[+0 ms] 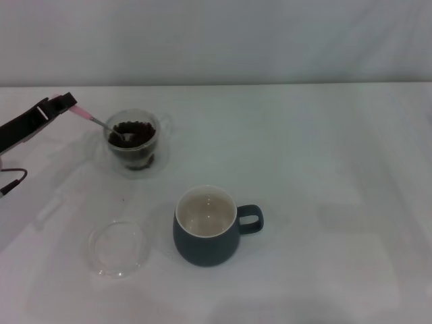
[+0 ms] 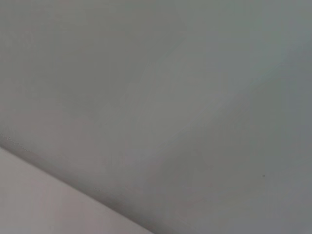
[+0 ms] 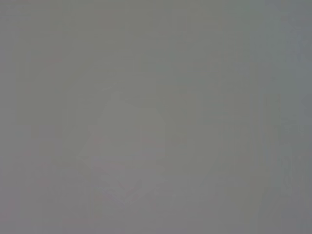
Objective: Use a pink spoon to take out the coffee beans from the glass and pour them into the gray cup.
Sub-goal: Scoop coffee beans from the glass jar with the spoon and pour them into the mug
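At the far left of our desk [image 1: 324, 148], our left gripper [image 1: 67, 103] reaches in from the side. Its dark fingers [image 1: 62, 102] are closed on the pink end of the spoon [image 1: 101, 124]. From the fingers the spoon slants down and away to the right, and its shiny bowl sits inside the glass [image 1: 135, 145], right on top of the beans [image 1: 135, 129]. We cannot tell if any beans lie in the spoon's bowl.

The glass stands just to the right of the fingers and a little lower. It is upright on the desk. The dark beans make a heap in it and fill most of it.

The cup [image 1: 206, 233] stands well apart from the fingers, down to the right and nearer to us than the glass. It is upright, with its handle on the side away from the fingers. Its pale inside looks bare of beans.

A low clear dish [image 1: 116, 248] lies flat on the desk, nearer to us than the fingers and just beside the cup on the fingers' side. It does not touch the cup.

We do not see our right gripper in any view. Both wrist views show only plain gray.
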